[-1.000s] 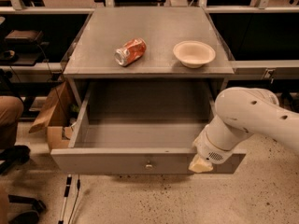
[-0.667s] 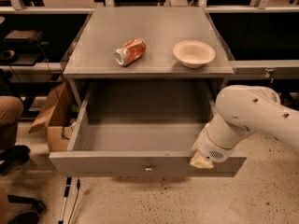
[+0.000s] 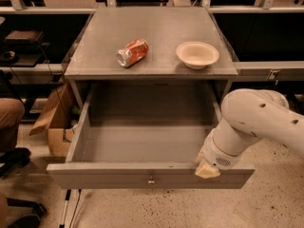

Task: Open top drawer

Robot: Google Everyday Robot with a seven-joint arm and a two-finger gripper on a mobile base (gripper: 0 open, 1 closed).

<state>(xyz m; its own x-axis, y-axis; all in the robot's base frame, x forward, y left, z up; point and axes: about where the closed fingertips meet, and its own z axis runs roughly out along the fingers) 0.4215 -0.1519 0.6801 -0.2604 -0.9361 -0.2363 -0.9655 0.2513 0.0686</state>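
The top drawer [image 3: 142, 177] of the grey cabinet stands pulled far out toward me. Its flat front panel carries a small round metal knob [image 3: 151, 180] at centre, and its inside [image 3: 142, 141] holds nothing that I can see. My white arm [image 3: 256, 122] comes in from the right. My gripper [image 3: 207, 169] sits at the drawer's front right corner, resting against the top edge of the front panel. Its white body and cream-coloured tip show. The other drawers are hidden.
On the cabinet top [image 3: 95, 56] lie a crushed red can [image 3: 132, 52] and a cream bowl [image 3: 197, 54]. A cardboard box [image 3: 54, 122] stands on the floor to the left, next to a person's knee [image 3: 9, 122] and shoe [image 3: 12, 158]. Dark shelving flanks both sides.
The drawer's front panel has come a little further out toward me, and my gripper has moved with it at the front right corner.
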